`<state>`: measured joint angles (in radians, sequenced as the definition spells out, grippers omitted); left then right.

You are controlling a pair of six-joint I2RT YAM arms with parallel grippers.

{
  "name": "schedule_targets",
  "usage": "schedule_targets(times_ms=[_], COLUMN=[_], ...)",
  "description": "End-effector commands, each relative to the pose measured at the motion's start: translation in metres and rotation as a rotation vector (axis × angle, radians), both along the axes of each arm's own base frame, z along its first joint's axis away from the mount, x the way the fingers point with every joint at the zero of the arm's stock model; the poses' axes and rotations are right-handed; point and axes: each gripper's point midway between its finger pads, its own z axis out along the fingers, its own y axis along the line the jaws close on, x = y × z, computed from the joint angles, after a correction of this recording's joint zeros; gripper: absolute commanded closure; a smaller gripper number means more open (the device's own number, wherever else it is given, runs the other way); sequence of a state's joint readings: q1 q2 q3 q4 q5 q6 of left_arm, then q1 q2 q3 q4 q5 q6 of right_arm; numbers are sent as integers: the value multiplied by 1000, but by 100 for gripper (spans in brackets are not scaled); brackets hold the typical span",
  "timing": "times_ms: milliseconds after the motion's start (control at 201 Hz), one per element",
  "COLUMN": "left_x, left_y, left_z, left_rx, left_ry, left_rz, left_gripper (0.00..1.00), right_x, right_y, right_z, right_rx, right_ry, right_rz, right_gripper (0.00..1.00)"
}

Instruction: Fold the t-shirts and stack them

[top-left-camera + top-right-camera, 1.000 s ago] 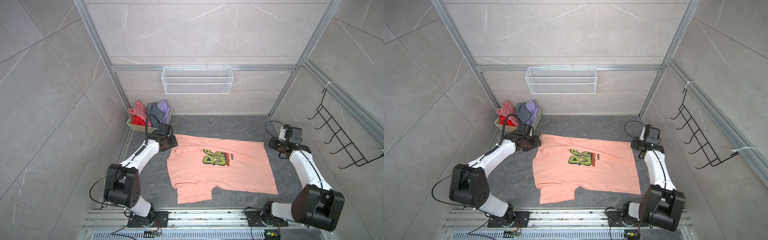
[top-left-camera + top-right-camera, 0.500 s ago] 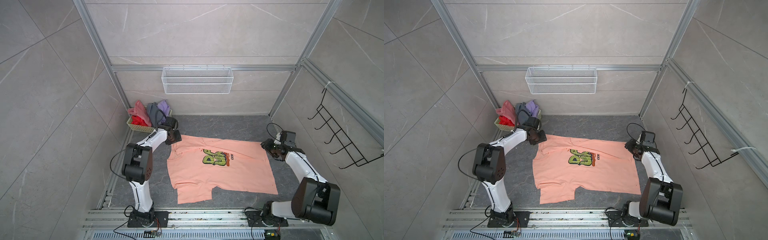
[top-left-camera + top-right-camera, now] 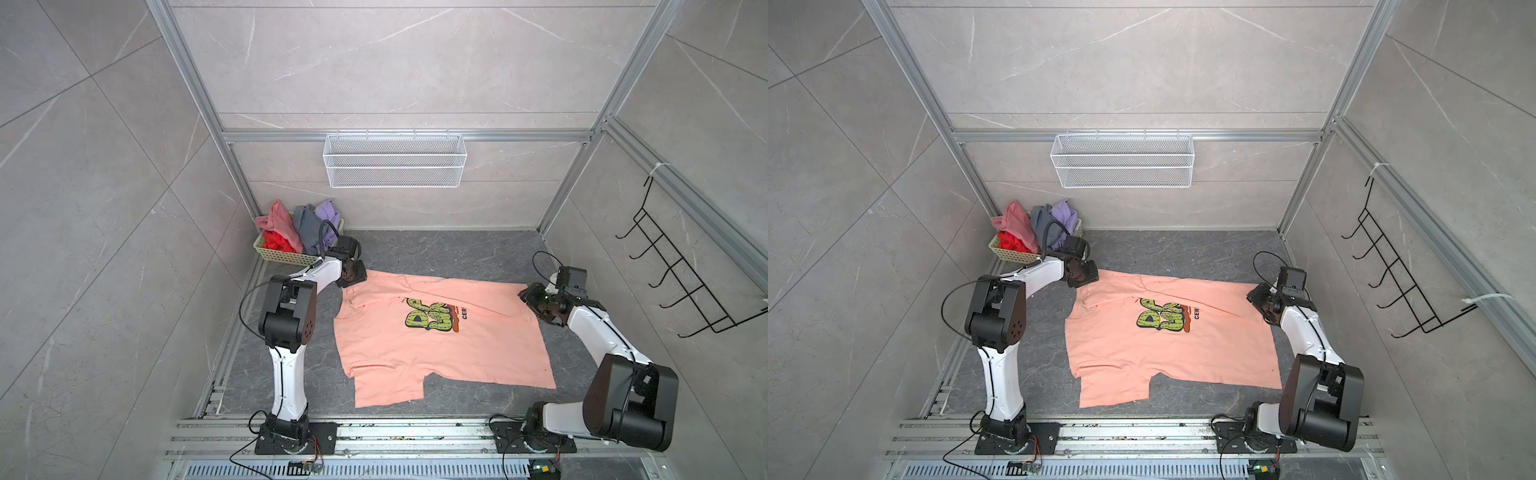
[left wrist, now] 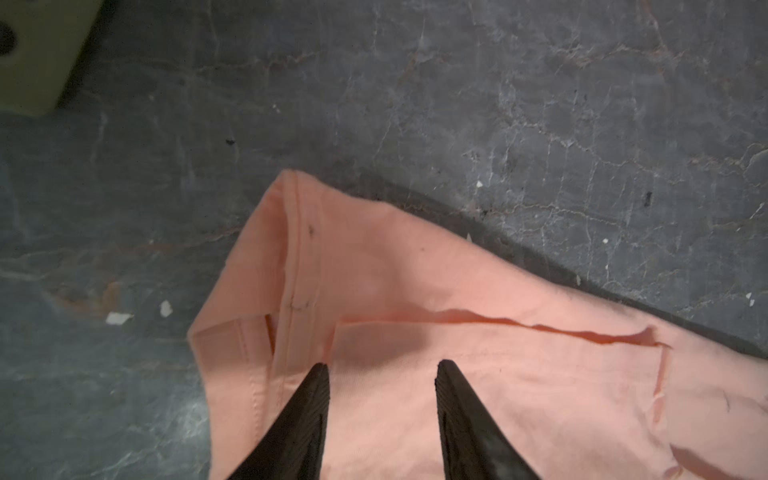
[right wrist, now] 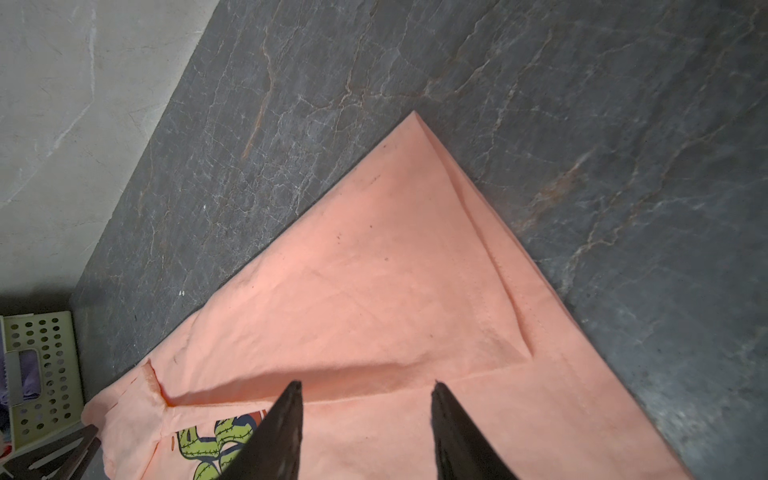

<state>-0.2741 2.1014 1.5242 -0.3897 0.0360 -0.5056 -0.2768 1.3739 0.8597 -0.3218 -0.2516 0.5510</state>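
A peach-orange t-shirt (image 3: 436, 349) (image 3: 1167, 349) with a green-yellow chest graphic (image 3: 430, 322) lies spread on the dark floor in both top views, its far edge folded over toward the graphic. My left gripper (image 3: 356, 279) (image 3: 1087, 276) is low over the far-left sleeve corner. In the left wrist view the gripper (image 4: 382, 365) is open, with cloth under the tips. My right gripper (image 3: 528, 296) (image 3: 1255, 297) is over the far-right corner. Seen by its wrist camera, the gripper (image 5: 365, 384) is open above the folded flap (image 5: 374, 270). Pink (image 3: 277, 218), red (image 3: 277, 242), grey (image 3: 305, 224) and lavender (image 3: 326, 210) t-shirts sit bunched in a basket.
The pale green lattice basket (image 3: 282, 259) (image 3: 1011, 254) stands in the far-left corner, just behind my left wrist. A white wire basket (image 3: 395, 162) hangs on the back wall, a black hook rack (image 3: 685, 286) on the right wall. Metal rails (image 3: 395, 432) run along the front.
Both grippers have moved inward onto the shirt's far corners, the left one rightward, the right one leftward. The left elbow has swung up, and the left jaws have narrowed.
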Motion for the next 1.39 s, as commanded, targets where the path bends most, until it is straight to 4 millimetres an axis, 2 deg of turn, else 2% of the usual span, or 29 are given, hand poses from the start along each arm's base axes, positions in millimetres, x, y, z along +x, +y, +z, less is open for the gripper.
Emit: schedule_targets(times_ms=[0, 204, 294, 413, 577, 762, 931, 1110, 1389], left_x=[15, 17, 16, 9, 5, 11, 17, 18, 10], left_y=[-7, -4, 5, 14, 9, 2, -1, 4, -1], left_z=[0, 1, 3, 8, 1, -1, 7, 27, 43], left_rx=[-23, -4, 45, 104, 88, 44, 33, 58, 38], left_ry=[-37, -50, -52, -40, -21, -33, -52, -87, -103], left_rz=[-33, -36, -31, -40, -78, -69, -73, -69, -87], left_gripper=[58, 59, 53, 53, 55, 57, 70, 73, 93], right_x=[-8, -8, -9, -10, -10, -9, -12, -14, -13], right_y=[4, 3, 1, 0, -1, -1, -1, -1, -2], right_z=[-1, -1, 0, -1, -2, -2, -3, -6, -9], right_rx=[12, 2, -5, -15, -16, -16, -19, -24, -23], right_ry=[18, 25, 27, 33, 40, 43, 49, 57, 59], right_rz=[-3, -6, -7, -12, -14, -13, -12, -10, -13], right_gripper=[49, 49, 49, 50, 50, 50, 50, 51, 52])
